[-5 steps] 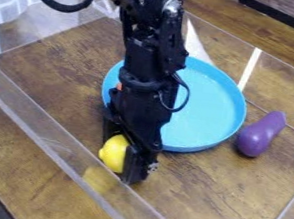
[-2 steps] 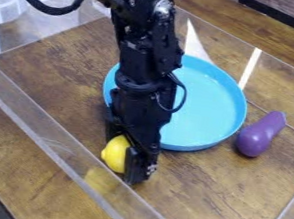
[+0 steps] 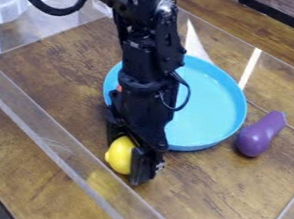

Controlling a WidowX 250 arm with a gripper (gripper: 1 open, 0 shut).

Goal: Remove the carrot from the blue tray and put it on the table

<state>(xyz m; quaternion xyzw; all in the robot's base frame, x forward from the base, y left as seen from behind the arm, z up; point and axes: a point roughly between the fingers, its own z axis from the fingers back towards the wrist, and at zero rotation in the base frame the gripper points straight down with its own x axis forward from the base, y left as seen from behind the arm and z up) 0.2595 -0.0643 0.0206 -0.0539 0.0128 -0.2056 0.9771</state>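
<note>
so the gripper (image 3: pixel 132 165) points straight down at the tabletop (image 3: pixel 56 55), just beside the blue tray (image 3: pixel 215 108), jaws closed on a yellow lemon (image 3: pixel 118 153). purple eggplant (image 3: pixel 260 133) sits right of the tray. can't spot the carrot anywhere

- One robot arm (image 3: pixel 142 40), black, reaching down over the surface (image 3: pixel 61 66).
- One end effector (image 3: pixel 136 161) at the arm's lower end, pointing down at the wood.
- One blue tray (image 3: pixel 211 107), round with a low rim.
- One yellow lemon (image 3: pixel 118 154), held between the end effector's jaws, just off the tray's near edge.
- One purple eggplant (image 3: pixel 260 134), lying on the surface to the right of the tray.
- One wood-plank surface carrying all of these.
- Clear acrylic walls (image 3: pixel 52 135) border the surface; their exact number cannot be told.
</note>
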